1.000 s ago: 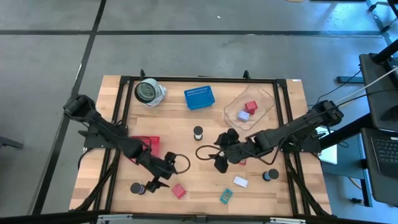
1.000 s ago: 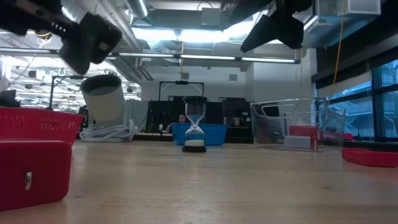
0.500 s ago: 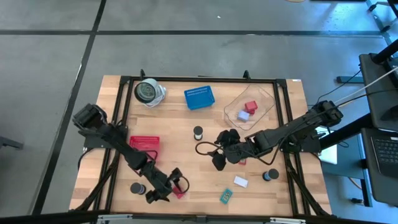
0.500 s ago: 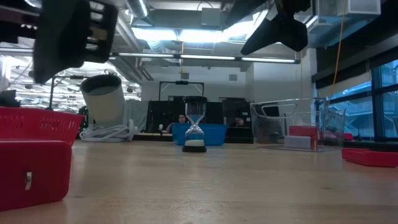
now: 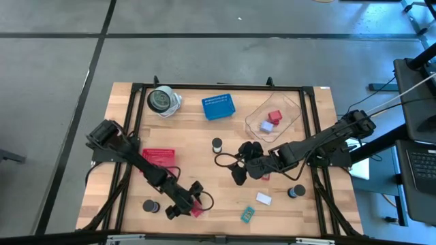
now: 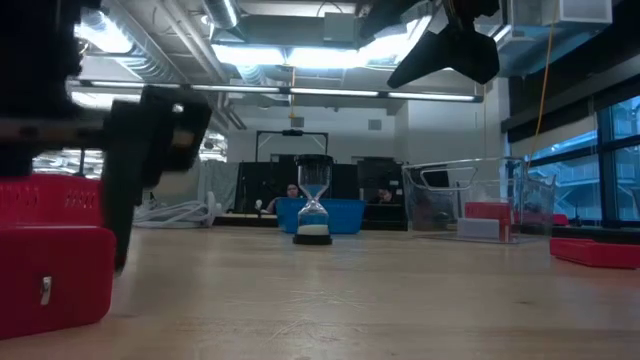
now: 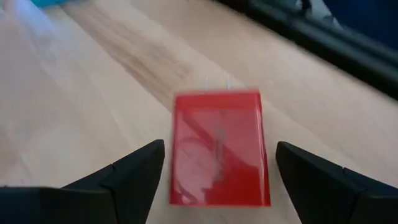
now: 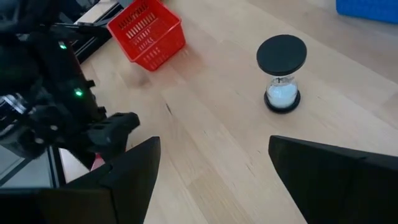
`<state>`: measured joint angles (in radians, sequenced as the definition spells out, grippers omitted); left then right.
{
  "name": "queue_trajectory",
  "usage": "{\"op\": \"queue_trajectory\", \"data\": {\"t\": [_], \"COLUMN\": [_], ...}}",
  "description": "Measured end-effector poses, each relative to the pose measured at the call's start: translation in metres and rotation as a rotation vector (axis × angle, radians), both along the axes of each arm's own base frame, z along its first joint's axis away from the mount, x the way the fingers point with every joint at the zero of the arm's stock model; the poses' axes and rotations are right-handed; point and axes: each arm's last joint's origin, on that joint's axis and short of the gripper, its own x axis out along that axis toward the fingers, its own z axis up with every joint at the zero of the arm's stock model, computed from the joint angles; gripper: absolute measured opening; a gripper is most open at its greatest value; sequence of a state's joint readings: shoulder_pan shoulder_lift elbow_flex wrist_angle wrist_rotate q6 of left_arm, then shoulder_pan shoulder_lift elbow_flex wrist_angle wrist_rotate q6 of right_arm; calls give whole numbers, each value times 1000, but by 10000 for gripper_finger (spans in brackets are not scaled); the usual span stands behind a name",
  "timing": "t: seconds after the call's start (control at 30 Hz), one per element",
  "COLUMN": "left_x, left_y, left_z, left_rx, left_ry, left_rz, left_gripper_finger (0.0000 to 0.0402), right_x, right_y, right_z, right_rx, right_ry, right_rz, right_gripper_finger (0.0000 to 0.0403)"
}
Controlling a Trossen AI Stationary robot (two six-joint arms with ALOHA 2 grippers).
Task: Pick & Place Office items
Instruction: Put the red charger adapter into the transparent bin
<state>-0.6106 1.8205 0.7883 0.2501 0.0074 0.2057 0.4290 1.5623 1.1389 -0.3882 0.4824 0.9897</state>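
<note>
Since a second ago your left gripper (image 7: 214, 180) has dropped astride the red block (image 7: 219, 148), jaws released: light, rigid, take its flat sides.

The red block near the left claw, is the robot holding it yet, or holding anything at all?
Nothing is held. The left gripper is open, one finger on each side of the red block without touching. The right gripper hangs open over bare table.
</note>
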Motion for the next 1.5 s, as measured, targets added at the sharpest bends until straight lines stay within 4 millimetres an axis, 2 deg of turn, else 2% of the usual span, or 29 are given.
{"op": "queue_trajectory", "data": {"t": [0.23, 0.5, 0.7, 0.77, 0.93, 1.07, 1.23, 1.37, 1.5], "left_x": [-3, -5, -6, -7, -8, -12, -18, -18, -10], "left_y": [-4, -6, -4, 0, 17, 38, 67, 89, 103], "left_z": [0, 5, 8, 17, 61, 103, 144, 160, 164], "left_rx": [-19, -44, -33, -14, -2, -88, -315, -484, -631], "left_ry": [10, 15, 20, -4, -149, -255, -291, -265, -240], "left_rz": [13, 38, 99, 129, 236, 302, 325, 369, 394], "left_gripper_finger": [291, 203, 203, 203, 203, 203, 203, 203, 203], "right_x": [0, 0, 0, 0, -1, 1, 0, 0, 5], "right_y": [0, 0, 0, 2, 8, 13, 27, 37, 40], "right_z": [0, 0, 0, 0, 2, 7, 13, 23, 36], "right_rx": [2, 0, -5, -7, -59, -227, -636, -950, -1103], "right_ry": [-3, -5, -4, -4, -17, -42, -48, -92, -180], "right_rz": [0, 2, 7, 13, 78, 236, 535, 638, 666], "right_gripper_finger": [304, 304, 304, 304, 304, 304, 304, 304, 304]}}
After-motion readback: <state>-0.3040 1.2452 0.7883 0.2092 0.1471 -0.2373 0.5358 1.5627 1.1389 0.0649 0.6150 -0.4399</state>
